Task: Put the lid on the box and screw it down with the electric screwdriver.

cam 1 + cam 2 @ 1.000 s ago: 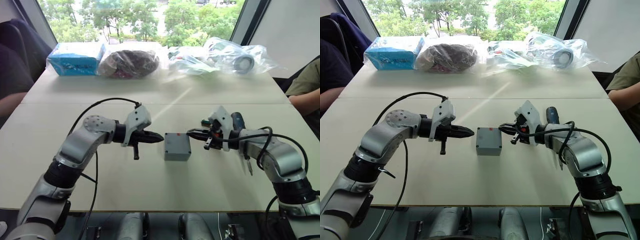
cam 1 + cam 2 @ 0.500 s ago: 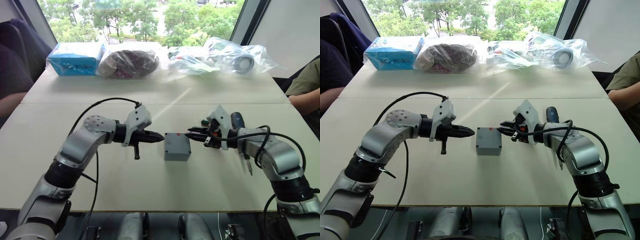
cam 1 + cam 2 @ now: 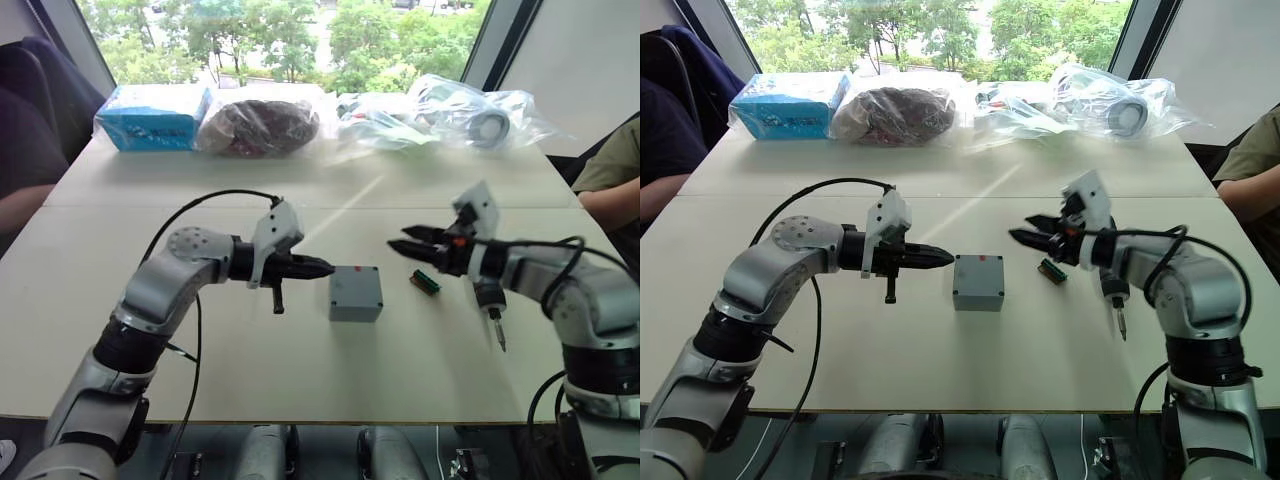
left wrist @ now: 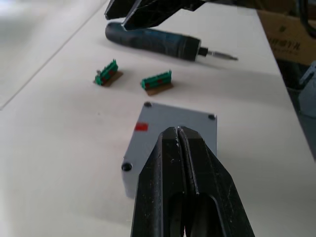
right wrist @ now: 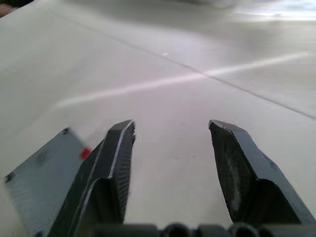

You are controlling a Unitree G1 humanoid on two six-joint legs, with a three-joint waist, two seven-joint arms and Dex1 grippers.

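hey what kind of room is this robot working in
Probably an office or meeting room used as a test space: pale tables pushed together by a big window, bagged parts along the far edge, people seated at the sides.

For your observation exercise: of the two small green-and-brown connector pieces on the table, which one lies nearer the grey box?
The green-and-brown connector piece just beyond the closed grey box, nearer the screwdriver's metal bit; the other connector piece lies farther off.

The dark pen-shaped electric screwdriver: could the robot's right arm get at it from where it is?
Probably yes. The dark pen-shaped electric screwdriver lies on bare table beneath the right gripper, whose jaws are open and empty.
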